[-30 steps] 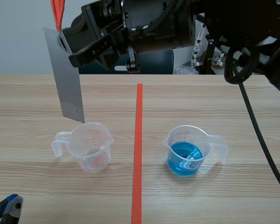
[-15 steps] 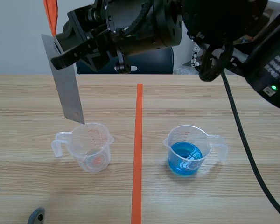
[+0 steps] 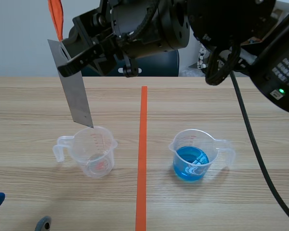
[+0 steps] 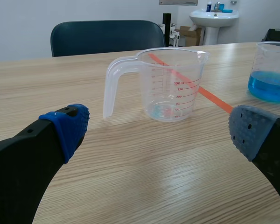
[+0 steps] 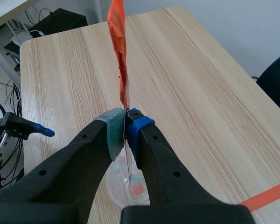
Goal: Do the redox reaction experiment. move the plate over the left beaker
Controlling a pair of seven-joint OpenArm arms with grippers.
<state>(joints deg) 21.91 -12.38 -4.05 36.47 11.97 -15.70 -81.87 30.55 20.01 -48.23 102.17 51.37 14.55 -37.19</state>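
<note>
A grey metal plate [image 3: 75, 94] with an orange ribbon [image 3: 55, 17] at its top hangs tilted in the air. Its lower corner sits just above the far rim of the clear, empty left beaker [image 3: 91, 151]. My right gripper [image 3: 67, 65], on the arm raised across the top, is shut on the plate's upper edge. In the right wrist view the plate [image 5: 129, 165] shows edge-on between the pads of that gripper [image 5: 126, 128], with the beaker [image 5: 130, 191] directly below. My left gripper [image 4: 156, 129] stands open low on the table, a short way before the clear beaker [image 4: 168, 84].
A second beaker [image 3: 195, 156] holding blue liquid stands right of the orange tape line [image 3: 142, 154]. It also shows beyond the left gripper's right finger as the blue beaker [image 4: 273, 70]. A dark chair [image 4: 107, 35] stands behind the table's far edge.
The left gripper's fingers have spread from shut to open. The right arm has shifted the plate slightly right, bringing its lower corner over the left beaker's rim.
</note>
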